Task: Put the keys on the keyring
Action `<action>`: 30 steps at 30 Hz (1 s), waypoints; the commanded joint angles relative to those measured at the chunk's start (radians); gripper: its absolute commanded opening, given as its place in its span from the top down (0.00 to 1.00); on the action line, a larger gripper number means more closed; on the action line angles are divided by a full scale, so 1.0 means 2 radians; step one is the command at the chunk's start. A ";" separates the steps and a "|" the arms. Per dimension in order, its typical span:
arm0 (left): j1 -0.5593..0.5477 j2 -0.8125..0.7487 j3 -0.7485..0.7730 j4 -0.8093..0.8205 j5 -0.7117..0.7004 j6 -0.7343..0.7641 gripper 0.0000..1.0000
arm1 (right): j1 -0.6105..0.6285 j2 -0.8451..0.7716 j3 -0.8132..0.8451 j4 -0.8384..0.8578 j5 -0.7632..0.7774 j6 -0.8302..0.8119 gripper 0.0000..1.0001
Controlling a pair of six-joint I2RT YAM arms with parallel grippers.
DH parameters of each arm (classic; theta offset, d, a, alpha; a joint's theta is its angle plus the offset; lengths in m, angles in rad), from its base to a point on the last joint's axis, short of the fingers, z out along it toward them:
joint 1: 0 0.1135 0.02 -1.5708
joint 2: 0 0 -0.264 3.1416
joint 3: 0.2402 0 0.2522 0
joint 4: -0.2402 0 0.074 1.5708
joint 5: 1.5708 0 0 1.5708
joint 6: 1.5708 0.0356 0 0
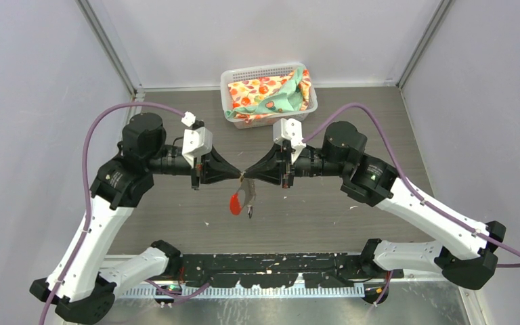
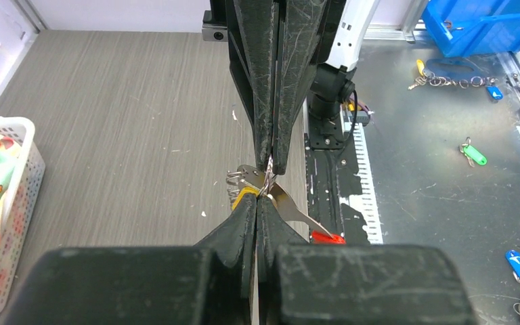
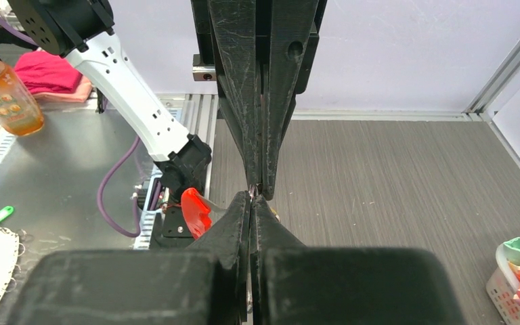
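My left gripper point(image 1: 238, 175) and right gripper point(image 1: 249, 175) meet tip to tip above the table, both shut. The keyring point(image 1: 247, 196) hangs from where they meet, its red tag point(image 1: 235, 203) lowest. In the left wrist view my left gripper point(image 2: 260, 198) is shut on the keyring's curved silver strip point(image 2: 291, 206), which runs to the red tag point(image 2: 326, 237). The brass-yellow key point(image 2: 245, 195) lies against the left fingertip, beside small silver loops point(image 2: 238, 179). The right gripper point(image 2: 271, 166) pinches a thin silver ring. A dark piece point(image 1: 250, 213), perhaps the black-headed key, dangles below. The red tag shows in the right wrist view point(image 3: 195, 211).
A white basket point(image 1: 230, 101) with patterned cloth stands at the back of the table. On the metal bench beside the arm bases lie a blue bin point(image 2: 487, 24), a green tag point(image 2: 474, 154), other tagged chains point(image 2: 447, 80), an orange bottle point(image 3: 7, 88) and pink cloth point(image 3: 47, 71).
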 commanded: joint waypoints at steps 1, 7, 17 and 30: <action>-0.002 -0.001 -0.012 0.025 0.032 0.006 0.99 | -0.002 -0.009 -0.005 0.080 0.015 0.017 0.99; -0.007 -0.019 -0.026 0.004 0.026 0.068 0.99 | -0.002 -0.015 -0.016 0.085 0.032 0.020 0.99; -0.015 -0.033 -0.031 -0.016 0.003 0.110 0.99 | -0.002 -0.018 -0.014 0.091 0.032 0.022 0.99; -0.016 -0.041 -0.031 -0.028 -0.021 0.133 1.00 | -0.002 -0.021 -0.011 0.067 0.024 0.022 0.99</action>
